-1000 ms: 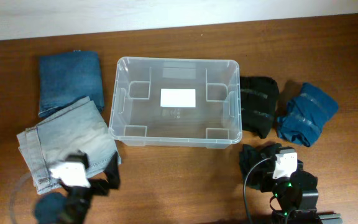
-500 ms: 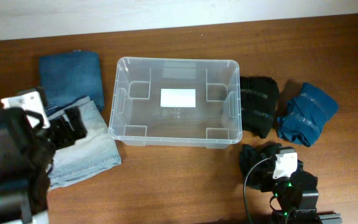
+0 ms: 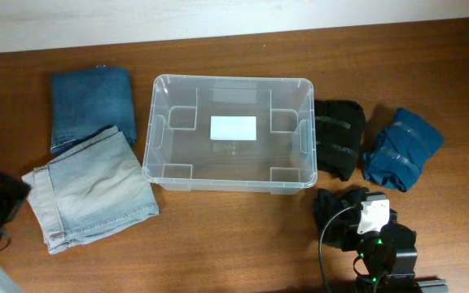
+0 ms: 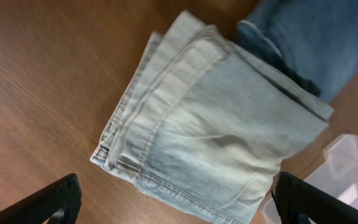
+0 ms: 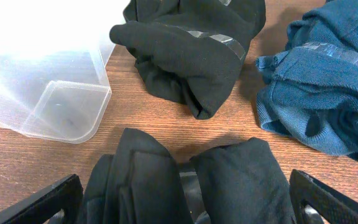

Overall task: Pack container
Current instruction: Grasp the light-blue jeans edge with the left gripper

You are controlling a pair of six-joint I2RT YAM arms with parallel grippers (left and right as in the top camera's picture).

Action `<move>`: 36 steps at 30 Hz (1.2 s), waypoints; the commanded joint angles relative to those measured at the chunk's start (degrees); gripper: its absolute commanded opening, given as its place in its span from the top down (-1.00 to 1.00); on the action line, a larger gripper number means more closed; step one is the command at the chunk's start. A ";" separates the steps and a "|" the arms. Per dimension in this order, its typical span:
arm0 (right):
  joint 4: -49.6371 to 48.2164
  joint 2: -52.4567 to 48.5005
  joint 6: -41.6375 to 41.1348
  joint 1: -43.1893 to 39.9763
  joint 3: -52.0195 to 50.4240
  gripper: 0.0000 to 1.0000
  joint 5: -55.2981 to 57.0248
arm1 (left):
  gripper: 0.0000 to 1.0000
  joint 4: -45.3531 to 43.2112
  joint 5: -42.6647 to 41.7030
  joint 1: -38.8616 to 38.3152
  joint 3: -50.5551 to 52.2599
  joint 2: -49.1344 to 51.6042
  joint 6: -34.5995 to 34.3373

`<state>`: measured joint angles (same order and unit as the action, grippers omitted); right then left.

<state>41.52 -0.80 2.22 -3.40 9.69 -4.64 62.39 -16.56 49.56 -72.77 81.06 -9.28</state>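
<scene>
Plainly, the container (image 3: 218,163) sits in the upper middle of the overhead frame, a white label (image 3: 233,128) on its base. The left gripper (image 4: 179,202) (far left edge from overhead) hangs spread wide, gripping nothing, above the light jeans (image 4: 216,143), which overlap the dark jeans (image 3: 92,102) left of the container. The right gripper (image 5: 188,202), lower right, is equally wide, a black garment (image 5: 185,174) lying under its fingers; contact cannot be told. A second black garment (image 3: 338,137) and a blue garment (image 3: 401,148) lie right of the container.
</scene>
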 commanded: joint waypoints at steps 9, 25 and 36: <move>-0.20 0.44 0.35 -0.48 -0.33 -0.97 -0.52 | -0.98 2.01 -18.62 9.86 -0.50 24.70 24.48; -0.20 0.44 0.35 -0.48 -0.33 -0.97 -0.52 | -0.86 1.22 -6.82 8.83 -0.33 33.86 22.69; -0.17 0.44 0.35 -0.48 -0.33 -0.97 -0.52 | -0.93 -8.44 -9.35 5.22 8.37 35.76 22.32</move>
<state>41.50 -0.80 2.20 -3.40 9.69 -4.62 58.13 -24.36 57.60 -69.30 111.83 10.92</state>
